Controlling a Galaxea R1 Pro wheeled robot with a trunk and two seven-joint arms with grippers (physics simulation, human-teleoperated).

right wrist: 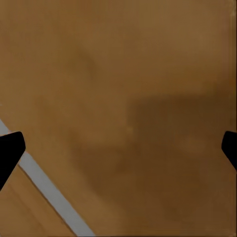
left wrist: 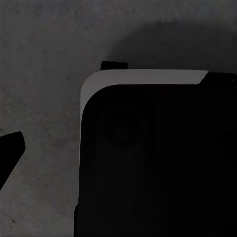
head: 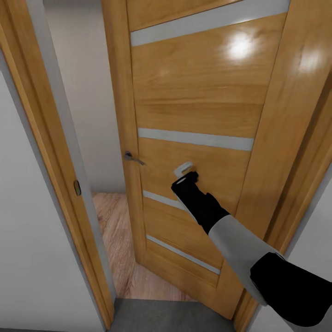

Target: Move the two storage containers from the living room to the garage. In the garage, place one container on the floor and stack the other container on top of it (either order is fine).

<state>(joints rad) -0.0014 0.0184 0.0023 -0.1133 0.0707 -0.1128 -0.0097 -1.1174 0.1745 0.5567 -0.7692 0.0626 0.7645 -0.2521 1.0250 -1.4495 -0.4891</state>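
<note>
A honey-coloured wooden door [head: 193,106] is being seen standing partly open, crossed by pale horizontal strips [head: 196,139]. A grey metal lever handle [head: 133,158] is being shown near its free edge. The matching wooden door frame [head: 50,152] is being seen beside it, with a small metal strike plate [head: 77,187] set into it. Through the gap, light wood-plank flooring [head: 113,230] and a plain pale wall [head: 87,92] are being revealed. In the right wrist view, the door's brown panel [right wrist: 123,98] is being seen close up, crossed by one pale strip [right wrist: 49,192].

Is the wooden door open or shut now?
Partly open. The door stands swung away from its frame, leaving a gap with wood floor visible beyond. The right gripper is at its face.
</note>
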